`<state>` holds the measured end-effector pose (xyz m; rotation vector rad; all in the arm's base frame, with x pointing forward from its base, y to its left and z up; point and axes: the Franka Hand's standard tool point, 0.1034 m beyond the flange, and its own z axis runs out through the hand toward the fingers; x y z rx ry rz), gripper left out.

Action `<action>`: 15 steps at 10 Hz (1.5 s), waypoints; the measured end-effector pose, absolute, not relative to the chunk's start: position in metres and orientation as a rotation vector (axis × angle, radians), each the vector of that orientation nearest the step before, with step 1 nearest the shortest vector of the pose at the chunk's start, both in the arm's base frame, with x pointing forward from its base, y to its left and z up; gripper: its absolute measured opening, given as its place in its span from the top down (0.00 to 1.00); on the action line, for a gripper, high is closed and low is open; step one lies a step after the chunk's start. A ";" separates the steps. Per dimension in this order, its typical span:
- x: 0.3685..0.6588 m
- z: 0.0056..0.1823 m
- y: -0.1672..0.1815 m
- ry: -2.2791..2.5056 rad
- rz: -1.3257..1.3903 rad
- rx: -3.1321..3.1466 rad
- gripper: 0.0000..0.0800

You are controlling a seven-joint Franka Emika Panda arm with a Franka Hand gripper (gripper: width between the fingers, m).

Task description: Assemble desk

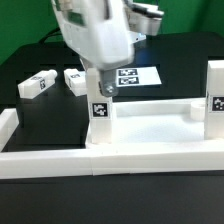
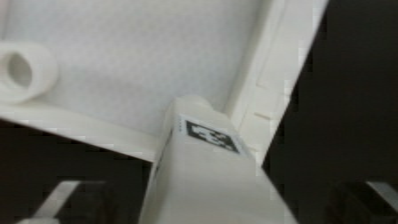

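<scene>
While the arm (image 1: 95,35) hangs over the upright leg (image 1: 101,110), its fingers (image 2: 57,203) stand spread, gripping nothing.

Both views are soft and low in detail. In the exterior view bright, even light washes out the white desk top (image 1: 150,128), and the arm (image 1: 95,35) at upper centre is smeared, perhaps by motion. The wrist view is blurrier; the near leg (image 2: 205,175) is out of focus.
</scene>
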<state>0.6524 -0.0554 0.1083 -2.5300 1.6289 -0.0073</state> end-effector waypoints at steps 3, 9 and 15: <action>0.652 0.108 -0.055 1.319 -0.030 -2.707 0.19; 0.654 0.112 -0.059 0.412 -0.069 -3.053 0.20; 0.654 0.112 -0.065 0.973 -0.062 -2.918 0.63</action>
